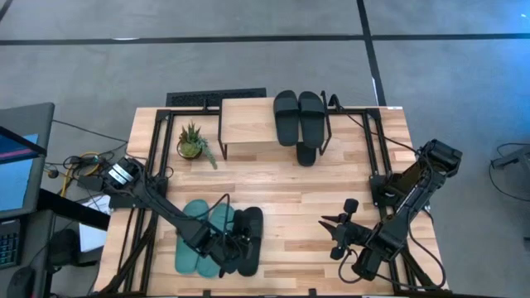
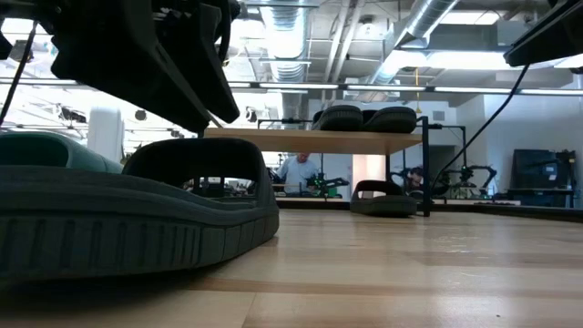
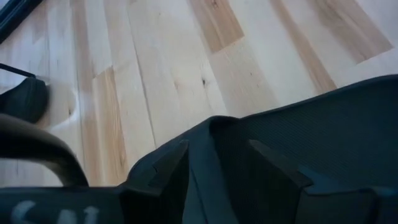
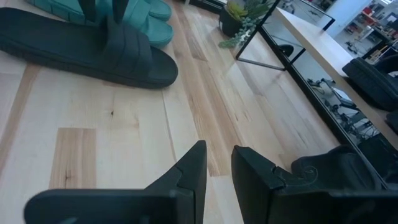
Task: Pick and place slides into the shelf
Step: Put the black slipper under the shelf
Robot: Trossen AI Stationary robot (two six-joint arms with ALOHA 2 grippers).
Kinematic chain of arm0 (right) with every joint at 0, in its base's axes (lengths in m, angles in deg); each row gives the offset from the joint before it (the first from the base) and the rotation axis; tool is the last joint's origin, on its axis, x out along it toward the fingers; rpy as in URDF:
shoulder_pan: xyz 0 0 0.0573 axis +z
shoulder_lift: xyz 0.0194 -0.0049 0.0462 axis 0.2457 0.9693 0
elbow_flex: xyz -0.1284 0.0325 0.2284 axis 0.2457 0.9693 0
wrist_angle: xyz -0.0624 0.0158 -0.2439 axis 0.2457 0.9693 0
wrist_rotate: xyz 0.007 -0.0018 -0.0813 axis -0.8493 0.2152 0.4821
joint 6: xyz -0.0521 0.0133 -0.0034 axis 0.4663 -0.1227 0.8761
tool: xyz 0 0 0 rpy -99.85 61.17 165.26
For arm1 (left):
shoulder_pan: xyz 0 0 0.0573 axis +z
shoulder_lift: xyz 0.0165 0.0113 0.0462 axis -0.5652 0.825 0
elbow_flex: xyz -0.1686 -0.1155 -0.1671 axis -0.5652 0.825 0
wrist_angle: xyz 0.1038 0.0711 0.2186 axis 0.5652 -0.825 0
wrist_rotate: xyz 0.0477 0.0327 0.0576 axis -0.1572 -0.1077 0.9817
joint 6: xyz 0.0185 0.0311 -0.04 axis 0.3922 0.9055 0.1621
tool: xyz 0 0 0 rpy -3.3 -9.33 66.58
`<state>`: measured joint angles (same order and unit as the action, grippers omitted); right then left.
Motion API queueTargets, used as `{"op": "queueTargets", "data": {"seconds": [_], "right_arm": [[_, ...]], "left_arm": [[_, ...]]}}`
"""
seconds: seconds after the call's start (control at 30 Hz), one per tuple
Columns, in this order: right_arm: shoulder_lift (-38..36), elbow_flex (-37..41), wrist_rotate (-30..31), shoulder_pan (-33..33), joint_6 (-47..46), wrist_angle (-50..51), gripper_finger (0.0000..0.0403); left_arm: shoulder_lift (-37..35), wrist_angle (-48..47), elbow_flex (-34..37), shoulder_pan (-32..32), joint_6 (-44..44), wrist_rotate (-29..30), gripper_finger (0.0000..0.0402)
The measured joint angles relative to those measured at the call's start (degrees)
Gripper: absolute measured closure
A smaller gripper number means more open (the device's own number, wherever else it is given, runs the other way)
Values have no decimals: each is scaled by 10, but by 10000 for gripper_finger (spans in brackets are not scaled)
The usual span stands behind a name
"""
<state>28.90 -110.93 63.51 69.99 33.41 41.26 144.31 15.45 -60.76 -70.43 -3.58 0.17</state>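
A black slide [image 2: 137, 214] is lying nearest the low camera at the desk's [image 1: 273, 178] front edge, beside the teal pair [image 1: 199, 236]. The left jaws [image 1: 230, 247] are straddling its strap, parted; its long axis is pointing toward the shelf [image 1: 248, 124]. The right jaws [image 4: 217, 168], narrowly open, are waiting apart

Black slides [image 1: 299, 116] atop shelf [image 1: 248, 122]

Table [image 1: 281, 178]: light wooden planks, with a black metal frame along its edges.
Potted plant [image 1: 192, 142]: small spiky green plant, standing on the table near its far left corner.
Monitor [image 1: 18, 157]: off the table's left side, screen lit.
Cables [image 1: 79, 165]: loose, between monitor and table.
Person [image 2: 296, 173]: in the room behind the table, blurred.
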Motion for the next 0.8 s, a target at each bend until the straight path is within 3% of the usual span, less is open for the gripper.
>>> {"op": "queueTargets", "data": {"seconds": [0.43,0.63,0.8], "right_arm": [[0,0,0,0,-4,2,337],[0,0,0,0,-8,5,337],[0,0,-1,0,-9,5,337]], "left_arm": [[20,-2,0,7,0,-11,255],[19,-11,0,8,-4,30,255],[19,-22,0,13,-3,23,255]]}}
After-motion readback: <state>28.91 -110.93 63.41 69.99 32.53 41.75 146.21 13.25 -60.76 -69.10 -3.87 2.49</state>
